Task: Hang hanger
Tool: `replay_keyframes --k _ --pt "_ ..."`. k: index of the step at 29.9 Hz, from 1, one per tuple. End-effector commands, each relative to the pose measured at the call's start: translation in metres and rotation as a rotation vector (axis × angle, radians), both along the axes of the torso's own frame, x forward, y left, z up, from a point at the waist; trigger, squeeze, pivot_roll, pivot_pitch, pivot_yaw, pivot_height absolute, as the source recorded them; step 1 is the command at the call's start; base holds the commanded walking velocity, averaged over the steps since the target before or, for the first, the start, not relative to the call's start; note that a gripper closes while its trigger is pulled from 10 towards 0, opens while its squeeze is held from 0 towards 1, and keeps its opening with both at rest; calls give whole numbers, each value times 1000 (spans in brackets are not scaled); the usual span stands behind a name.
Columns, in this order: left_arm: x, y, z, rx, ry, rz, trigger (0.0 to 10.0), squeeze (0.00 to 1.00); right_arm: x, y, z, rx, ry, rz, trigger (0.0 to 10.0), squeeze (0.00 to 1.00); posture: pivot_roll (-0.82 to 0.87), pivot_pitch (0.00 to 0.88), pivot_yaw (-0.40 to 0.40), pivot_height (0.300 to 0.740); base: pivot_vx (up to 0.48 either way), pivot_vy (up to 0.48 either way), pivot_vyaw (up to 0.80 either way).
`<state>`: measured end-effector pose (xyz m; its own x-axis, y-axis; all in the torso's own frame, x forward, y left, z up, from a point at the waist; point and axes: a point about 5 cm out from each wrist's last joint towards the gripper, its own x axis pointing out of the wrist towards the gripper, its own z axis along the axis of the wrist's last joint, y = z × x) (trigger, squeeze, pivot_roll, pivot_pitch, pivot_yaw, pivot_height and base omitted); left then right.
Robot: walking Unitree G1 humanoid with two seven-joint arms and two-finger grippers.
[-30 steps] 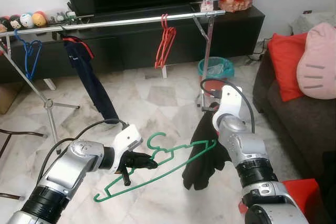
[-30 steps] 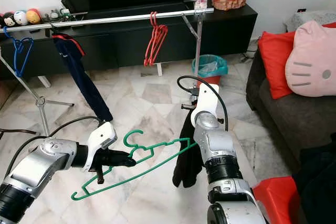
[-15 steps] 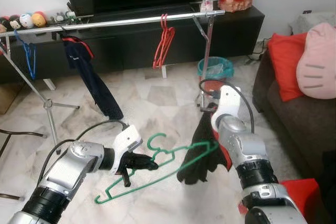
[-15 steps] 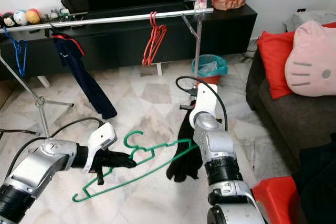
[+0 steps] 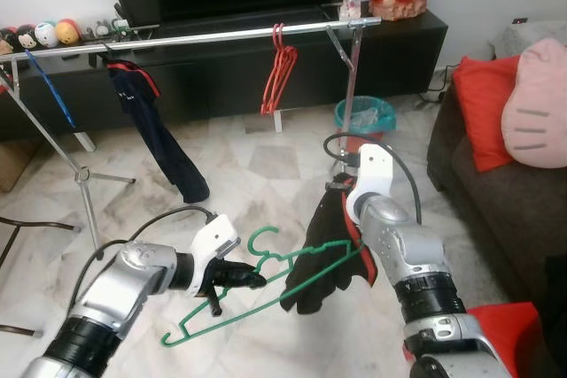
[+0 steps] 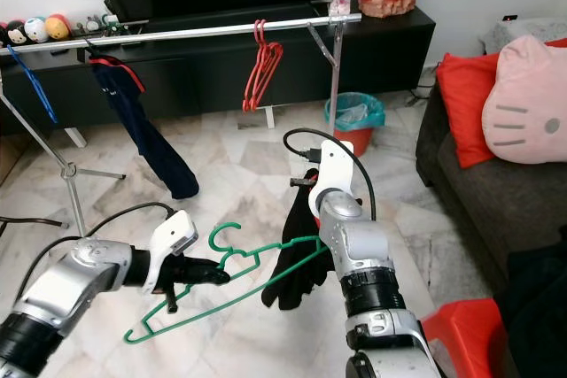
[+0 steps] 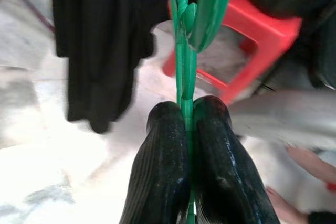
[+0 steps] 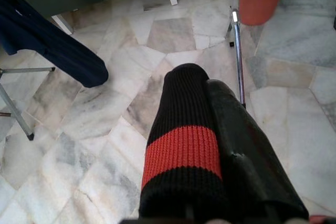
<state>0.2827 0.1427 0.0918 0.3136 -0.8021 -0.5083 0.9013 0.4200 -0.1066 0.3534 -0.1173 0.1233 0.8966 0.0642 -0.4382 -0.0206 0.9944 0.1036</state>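
Left gripper (image 5: pixel 241 277) is clamped on the green hanger (image 5: pixel 266 285) near its hook, low over the near floor. The left wrist view shows both fingers (image 7: pixel 163 182) pinching the green wire. Right gripper (image 8: pixel 220 145), clenched on the black garment (image 5: pixel 319 254), is raised at the hanger's right end; its forearm is bent inward.

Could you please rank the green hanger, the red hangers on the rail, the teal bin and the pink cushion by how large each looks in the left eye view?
1. green hanger, nearest the camera, so its rank owes something to nearness
2. pink cushion, cut by the frame edge
3. red hangers and teal bin: they look alike, unranked
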Motion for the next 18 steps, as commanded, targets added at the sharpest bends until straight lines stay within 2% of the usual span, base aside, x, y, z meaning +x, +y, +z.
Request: replay_keyframes --k 1,3,8,10,18 --pt "15 7 3 56 -89 110 10000 0 1 6 11 12 -39 25 10000 0 -72 0 89 740 0 0 0" --pt "23 12 0 78 -109 203 10000 0 0 6 10 11 -37 25 10000 0 -73 0 89 740 0 0 0" --pt "21 12 2 59 -107 172 10000 0 -1 6 9 11 -31 26 10000 0 -73 0 89 740 0 0 0" --pt "10 10 5 20 -69 74 10000 0 -1 6 7 10 -27 25 10000 0 -73 0 89 740 0 0 0" --pt "-8 8 13 -64 33 -98 10000 0 -2 7 4 10 -17 26 10000 0 -69 0 87 740 0 0 0"
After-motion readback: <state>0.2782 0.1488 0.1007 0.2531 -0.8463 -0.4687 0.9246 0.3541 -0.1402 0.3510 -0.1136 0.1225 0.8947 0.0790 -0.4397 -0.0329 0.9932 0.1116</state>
